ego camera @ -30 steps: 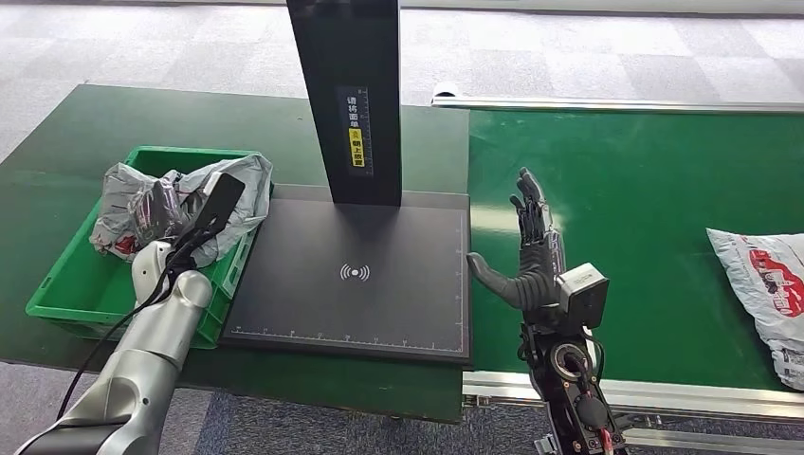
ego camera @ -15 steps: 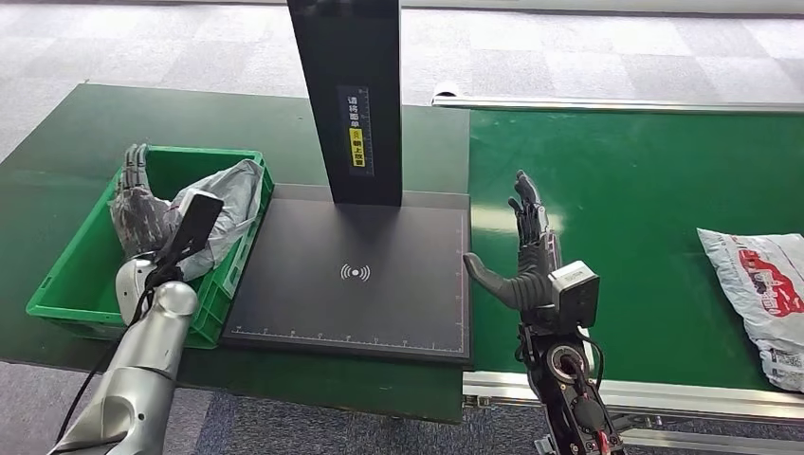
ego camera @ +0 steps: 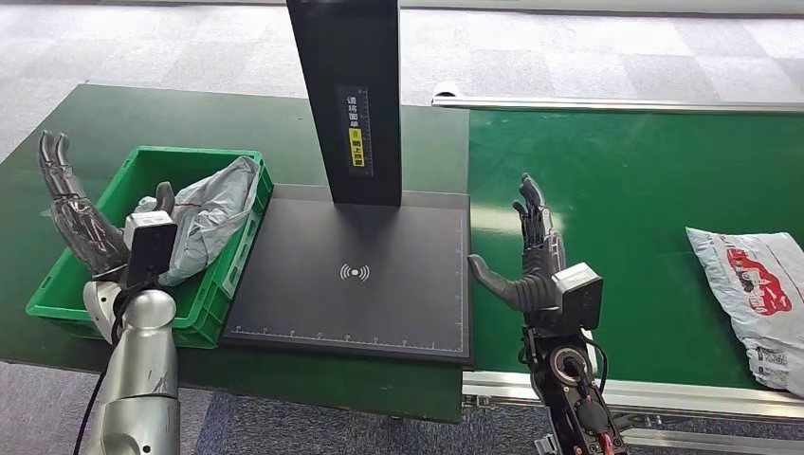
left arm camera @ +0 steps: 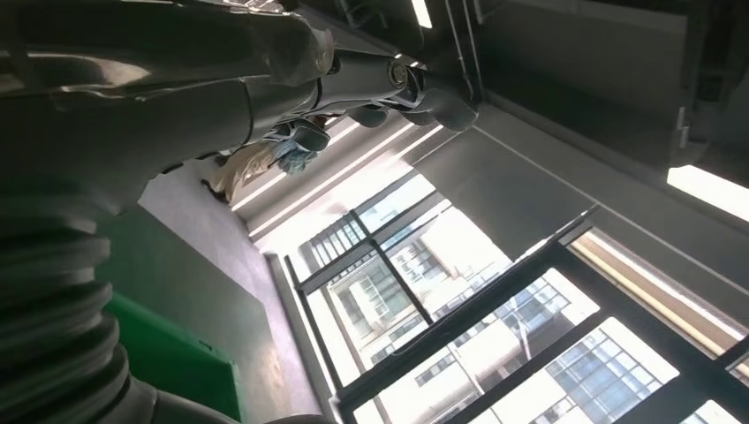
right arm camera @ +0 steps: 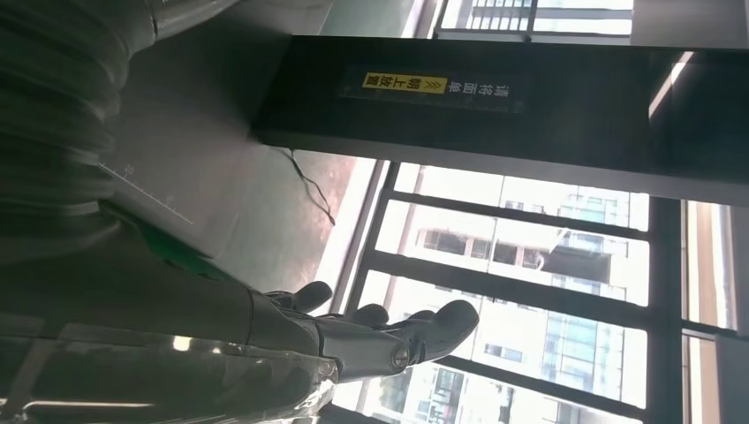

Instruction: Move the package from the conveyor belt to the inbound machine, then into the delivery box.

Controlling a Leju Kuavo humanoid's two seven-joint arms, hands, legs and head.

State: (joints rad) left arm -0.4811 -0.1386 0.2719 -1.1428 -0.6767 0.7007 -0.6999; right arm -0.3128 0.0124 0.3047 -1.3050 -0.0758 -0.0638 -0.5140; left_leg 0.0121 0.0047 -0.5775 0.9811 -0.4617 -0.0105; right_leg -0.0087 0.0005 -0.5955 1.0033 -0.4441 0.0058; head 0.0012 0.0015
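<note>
Grey carpet tiles [ego camera: 588, 47] covered the floor beyond a dark green bench [ego camera: 114, 118]; tall dark-framed windows [right arm camera: 530, 230] showed daylit buildings, and ceiling strip lights [left arm camera: 707, 190] glowed

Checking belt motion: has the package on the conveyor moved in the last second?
Yes. The package has slid left along the green belt, toward the right hand, judged against the belt's near rail.

The scanner post [ego camera: 346, 100] on the inbound machine [ego camera: 356, 275] runs off the head view's top edge, its yellow label [ego camera: 356, 147] too small to read. The left hand [ego camera: 85, 223] and its wrist camera hide part of the grey package [ego camera: 209, 213] lying in the delivery box [ego camera: 57, 284]. The white package [ego camera: 758, 289] on the conveyor belt [ego camera: 626, 190] is cut by the right edge.
</note>
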